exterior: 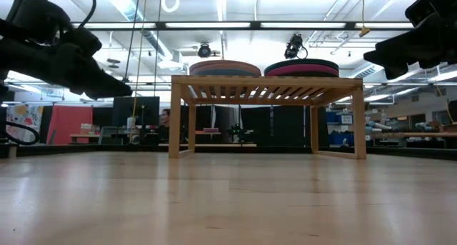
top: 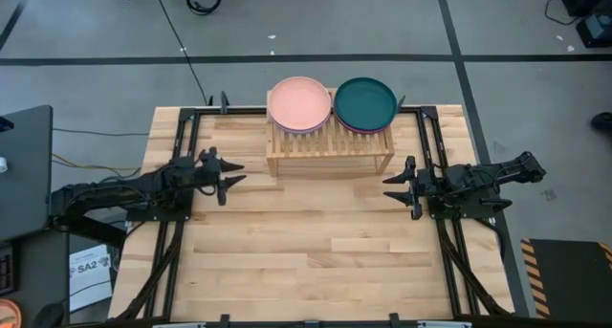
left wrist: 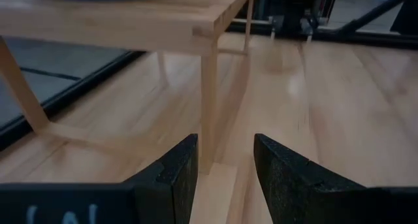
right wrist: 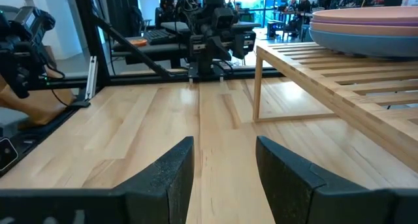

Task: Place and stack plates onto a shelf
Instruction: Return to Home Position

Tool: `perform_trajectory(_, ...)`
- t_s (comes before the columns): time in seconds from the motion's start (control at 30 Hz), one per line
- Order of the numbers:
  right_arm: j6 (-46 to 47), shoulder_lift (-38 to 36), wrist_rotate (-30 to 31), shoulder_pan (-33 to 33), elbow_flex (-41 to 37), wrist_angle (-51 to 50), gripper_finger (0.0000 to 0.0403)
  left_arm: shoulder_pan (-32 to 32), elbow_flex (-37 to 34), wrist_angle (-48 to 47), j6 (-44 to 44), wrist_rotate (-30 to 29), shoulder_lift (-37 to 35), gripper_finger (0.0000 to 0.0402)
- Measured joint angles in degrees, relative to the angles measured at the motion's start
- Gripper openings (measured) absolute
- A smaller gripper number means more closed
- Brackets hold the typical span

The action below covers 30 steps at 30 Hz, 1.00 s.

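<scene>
The light-wood slatted shelf (top: pixel 330 146) stands on its legs at the table's far middle. Two stacks of plates rest on its top: the left stack (top: pixel 300 103) has a peach plate uppermost, the right stack (top: pixel 364 103) a dark teal one, with magenta under it in the low view (exterior: pixel 302 69). My left gripper (top: pixel 232 179) hovers open to the left of the shelf, near its front left leg (left wrist: pixel 209 106). My right gripper (top: pixel 392 187) hovers open to the right of the shelf. Neither holds anything.
Black metal rails (top: pixel 430 137) run along the left and right sides of the plank tabletop (top: pixel 306 261). The near half of the table is bare wood. A dark desk (top: pixel 24 170) sits beyond the left edge, and cables lie on the floor behind.
</scene>
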Motion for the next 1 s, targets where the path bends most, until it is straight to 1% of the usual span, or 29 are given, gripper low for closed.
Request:
perform_trajectory(0.23,0.0,0.0,0.0,0.0,0.0,0.0,0.017,-0.1,0.0,0.8,0.0,-0.1,0.0,0.0155)
perform_trajectory(0.4,0.0,0.0,0.0,0.0,0.0,0.0,0.017,-3.5,0.0,1.0,0.0,-0.2,-1.5,0.0155)
perform_trajectory(0.53,0.0,0.0,0.0,0.0,0.0,0.0,0.017,-8.0,0.0,1.1,0.0,-0.1,-4.3,0.0155)
perform_trajectory(0.67,0.0,0.0,0.0,0.0,0.0,0.0,0.017,-10.8,0.0,1.1,-0.1,-0.1,-7.2,0.0155)
perform_trajectory(1.0,0.0,0.0,0.0,0.0,0.0,0.0,0.017,-12.2,0.0,1.2,-0.1,-0.1,-16.5,0.0155)
